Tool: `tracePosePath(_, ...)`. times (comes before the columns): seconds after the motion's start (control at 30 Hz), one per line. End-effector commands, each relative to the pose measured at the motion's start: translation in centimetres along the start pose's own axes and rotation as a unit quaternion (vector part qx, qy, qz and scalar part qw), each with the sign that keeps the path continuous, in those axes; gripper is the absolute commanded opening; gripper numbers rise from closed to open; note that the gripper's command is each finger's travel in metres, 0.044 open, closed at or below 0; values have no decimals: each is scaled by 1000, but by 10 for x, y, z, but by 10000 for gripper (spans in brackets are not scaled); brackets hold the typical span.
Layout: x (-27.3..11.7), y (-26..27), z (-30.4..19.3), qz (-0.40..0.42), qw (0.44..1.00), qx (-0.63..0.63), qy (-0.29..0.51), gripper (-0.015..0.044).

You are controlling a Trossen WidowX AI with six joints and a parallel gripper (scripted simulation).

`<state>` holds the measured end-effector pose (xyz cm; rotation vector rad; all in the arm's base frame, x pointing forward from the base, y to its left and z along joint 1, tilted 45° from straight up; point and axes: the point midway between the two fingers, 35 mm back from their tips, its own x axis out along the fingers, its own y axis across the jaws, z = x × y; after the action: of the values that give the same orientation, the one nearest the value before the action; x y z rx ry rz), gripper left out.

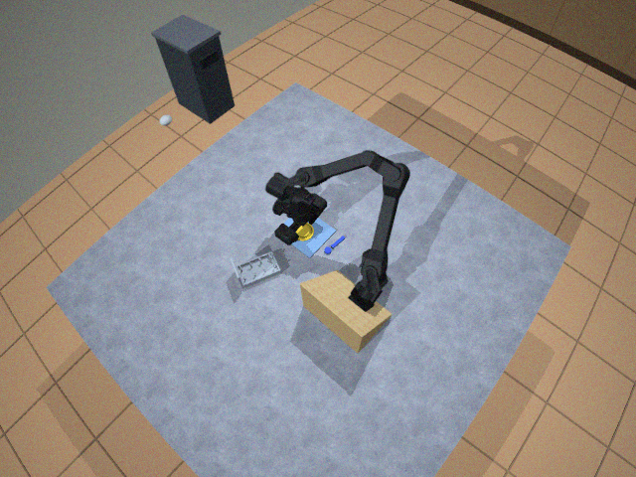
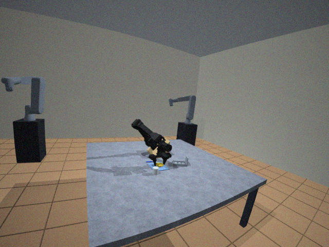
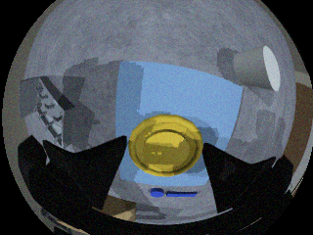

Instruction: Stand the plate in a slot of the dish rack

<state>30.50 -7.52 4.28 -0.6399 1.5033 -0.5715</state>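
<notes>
You're barely started: your pincer (image 3: pixel 166 157) hangs wide open, gripping nothing, right over the yellow plate (image 3: pixel 166 144) lying flat on the blue mat (image 3: pixel 196 101), dish rack (image 1: pixel 254 269) unfilled nearby.

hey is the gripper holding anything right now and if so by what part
Nothing is held. The gripper is open, its fingers either side of the yellow plate on the blue mat.

The arm (image 1: pixel 386 205) arches up and folds forward, its pincer (image 3: pixel 164 157) pointing down, fingers spread wide.
</notes>
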Motion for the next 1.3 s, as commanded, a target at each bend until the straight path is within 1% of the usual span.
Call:
tracePosePath(0.0,2,0,-2,-2,1000,-5,2,385)
tracePosePath(0.07,2,0,-2,-2,1000,-5,2,385)
tracePosePath(0.43,2,0,-2,-2,1000,-5,2,312)
tracePosePath(0.53,-1,1,-1,-1,1000,-5,1,233)
tracePosePath(0.83,-46,3,9,4,1000,-17,-12,0)
tracePosePath(1.27,-110,6,15,8,999,-34,-32,0)
